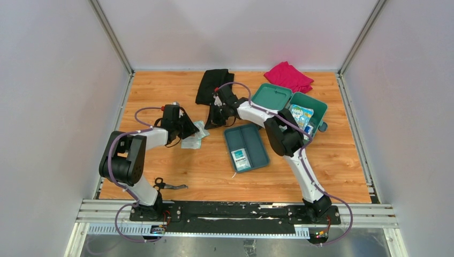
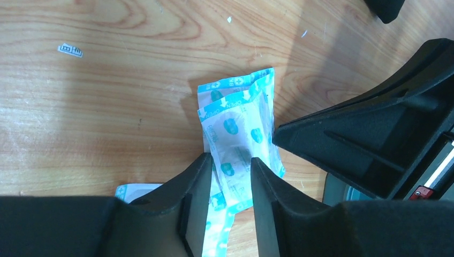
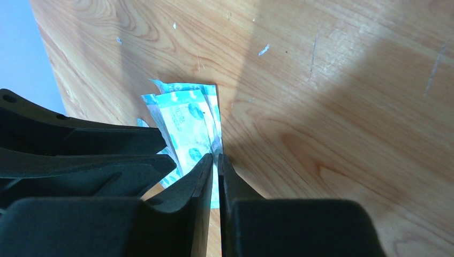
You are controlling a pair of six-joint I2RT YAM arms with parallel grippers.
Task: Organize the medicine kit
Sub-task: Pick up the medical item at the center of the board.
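The teal medicine kit (image 1: 315, 105) stands open at the right, its lid (image 1: 272, 96) tipped back and packets inside. Its two-compartment inner tray (image 1: 254, 140) lies on the table with one packet (image 1: 240, 159) in it. White-and-teal bandage packets (image 1: 194, 138) (image 2: 235, 123) (image 3: 187, 123) lie in a small pile on the wood. My left gripper (image 1: 187, 128) (image 2: 229, 160) straddles the pile, its fingers apart, one packet standing in the gap. My right gripper (image 1: 213, 121) (image 3: 216, 156) reaches in from the right, shut on a packet's edge.
Scissors (image 1: 168, 186) lie near the left arm's base. A black cloth (image 1: 214, 85) and a pink cloth (image 1: 289, 76) sit at the back. The two grippers are close together over the pile; the right gripper's dark body (image 2: 375, 134) fills the left wrist view's right side.
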